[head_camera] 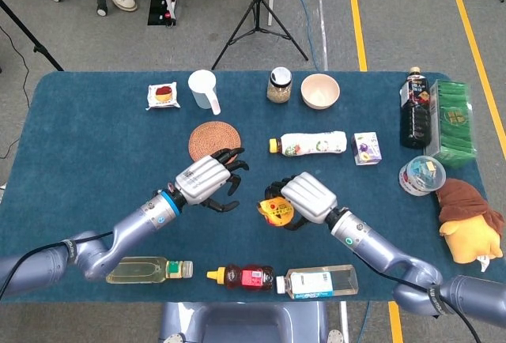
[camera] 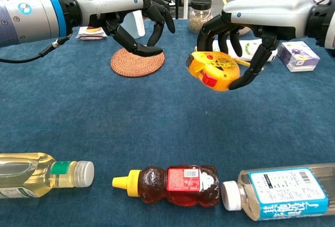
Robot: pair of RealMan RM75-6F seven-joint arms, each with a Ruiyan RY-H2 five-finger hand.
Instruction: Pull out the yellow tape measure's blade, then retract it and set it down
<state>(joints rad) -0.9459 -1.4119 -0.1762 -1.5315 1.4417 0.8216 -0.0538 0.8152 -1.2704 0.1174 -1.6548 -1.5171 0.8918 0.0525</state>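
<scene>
Now we have the yellow tape measure [camera: 215, 70] up off the worktop [camera: 157, 127], clasped in our right hand [camera: 235, 33] with fingers curled over the top and thumb hooked under the near side. It hangs in mid-air near the middle of the blue cloth, just our side of the white lying bottle [head_camera: 310, 144]. Our left hand [camera: 137, 20] hovers near it above the woven coaster [camera: 137, 61], fingers spread and bent, holding nothing.

The blade looks fully inside the case; we cannot make out the end hook from either view. So the step in hand, as we judge it, is bringing the left fingertips to the mouth of the case to catch that hook.

To do it well, we should keep the right grasp firm and the case level, with the mouth turned towards the left hand. Pinch the hook between thumb and one finger, then draw straight out along the blade's line, not at an angle, so it does not kink. Watch that the right fingers stay off the red lock button [camera: 209, 80], or the blade may jam.
</scene>
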